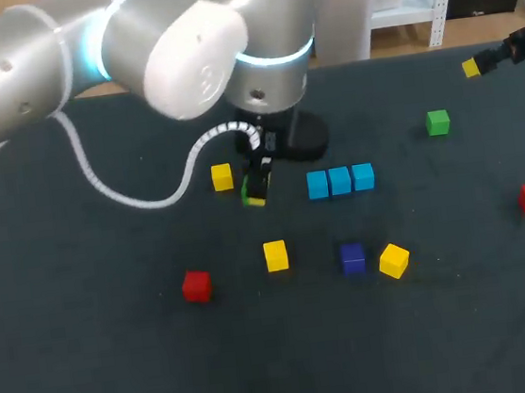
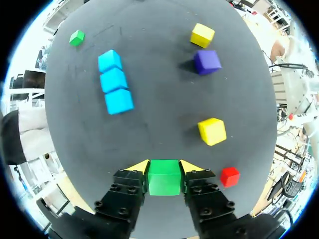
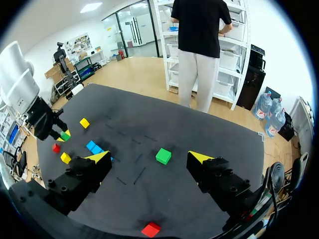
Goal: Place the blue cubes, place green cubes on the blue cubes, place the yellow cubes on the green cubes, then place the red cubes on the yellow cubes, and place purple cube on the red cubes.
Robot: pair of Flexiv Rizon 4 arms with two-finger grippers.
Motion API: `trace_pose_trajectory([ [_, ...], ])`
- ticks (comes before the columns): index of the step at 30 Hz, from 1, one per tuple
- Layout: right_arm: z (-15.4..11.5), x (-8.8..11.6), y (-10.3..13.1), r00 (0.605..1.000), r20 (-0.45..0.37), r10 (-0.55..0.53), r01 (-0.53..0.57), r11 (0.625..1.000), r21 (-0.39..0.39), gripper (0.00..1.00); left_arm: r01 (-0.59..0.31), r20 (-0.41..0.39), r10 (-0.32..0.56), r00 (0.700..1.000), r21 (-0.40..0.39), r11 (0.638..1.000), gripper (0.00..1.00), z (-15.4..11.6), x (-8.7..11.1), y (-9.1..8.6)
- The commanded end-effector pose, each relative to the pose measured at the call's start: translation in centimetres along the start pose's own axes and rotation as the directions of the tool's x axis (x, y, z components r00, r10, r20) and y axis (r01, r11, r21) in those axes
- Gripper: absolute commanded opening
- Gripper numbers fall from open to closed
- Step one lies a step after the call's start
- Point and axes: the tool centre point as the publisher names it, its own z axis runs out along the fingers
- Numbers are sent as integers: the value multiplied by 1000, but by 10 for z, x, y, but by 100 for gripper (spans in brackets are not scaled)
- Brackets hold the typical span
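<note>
Left fingers (image 2: 138, 167) clamp a green cube (image 2: 164, 179) mid-frame in the head view, left of three blue cubes (image 1: 339, 180); right fingers (image 3: 201, 158) stand apart, upper right.

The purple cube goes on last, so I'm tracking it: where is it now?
In the head view the purple cube lies just right of centre, between two yellow cubes, the nearer at its right, below the blue cubes.
</note>
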Motion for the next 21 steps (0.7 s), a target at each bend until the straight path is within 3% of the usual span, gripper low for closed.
trace_pose_trajectory([
  [1, 1, 0, -1, 1000, 1, -1, 1, 1000, -6, 100, 0, -63, 8, 998, 136, 991, 0, 0, -16, 38],
  [12, 1, 0, -1, 1000, 1, -1, 1, 1000, -6, 100, 91, -13, -90, 996, 165, 982, 0, -8, -45, 83],
  [21, 1, 0, -1, 1000, 1, -1, 1, 1000, -6, 100, 134, 40, -145, 989, 198, 971, 0, -11, -58, 85],
])
